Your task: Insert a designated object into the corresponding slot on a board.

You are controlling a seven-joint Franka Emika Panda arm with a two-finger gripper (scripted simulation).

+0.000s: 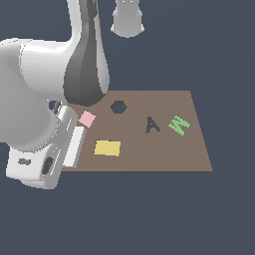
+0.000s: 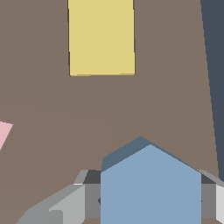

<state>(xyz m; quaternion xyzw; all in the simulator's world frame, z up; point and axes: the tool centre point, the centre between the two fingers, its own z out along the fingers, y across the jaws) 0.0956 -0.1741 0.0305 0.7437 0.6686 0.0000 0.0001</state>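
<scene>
The blue hexagonal block fills the near part of the wrist view. It sits between the two grey fingers of my gripper, which press flush against its sides. In the exterior view the block and the fingertips are hidden behind the white arm over the left end of the brown board. The slot is a dark hexagonal cutout near the board's far edge, to the exterior view's right of the arm, and nothing is in it.
A pink square and a yellow rectangle lie on the board close to the arm; the wrist view also shows the yellow rectangle. A dark A-shaped cutout and a green letter piece lie further right.
</scene>
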